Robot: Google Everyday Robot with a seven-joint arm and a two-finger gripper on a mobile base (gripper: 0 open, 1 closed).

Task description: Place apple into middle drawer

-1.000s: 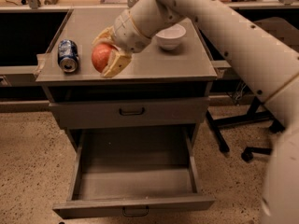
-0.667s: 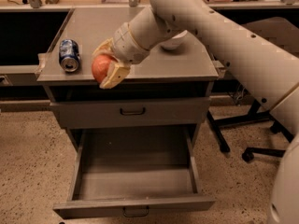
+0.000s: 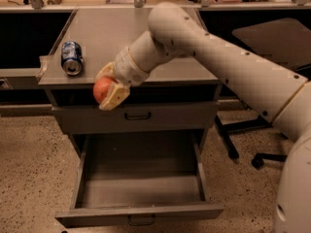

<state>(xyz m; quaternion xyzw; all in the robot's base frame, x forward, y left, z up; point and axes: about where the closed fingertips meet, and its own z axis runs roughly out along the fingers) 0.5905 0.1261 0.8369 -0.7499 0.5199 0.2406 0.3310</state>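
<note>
My gripper is shut on the red-orange apple and holds it in the air just past the front edge of the cabinet top, at the left, about level with the top. The cream fingers clasp the apple from above and below. The middle drawer is pulled wide open below, its flat grey tray bare and its small dark handle at the front edge. The apple hangs above the drawer's back left part.
A blue soda can stands upright on the grey cabinet top at the left. My white arm crosses the top from the right and hides its right part. An office chair base stands on the speckled floor to the right.
My gripper has carried the apple forward and down, from over the cabinet top to past its front edge. The white bowl is now hidden behind my arm.
</note>
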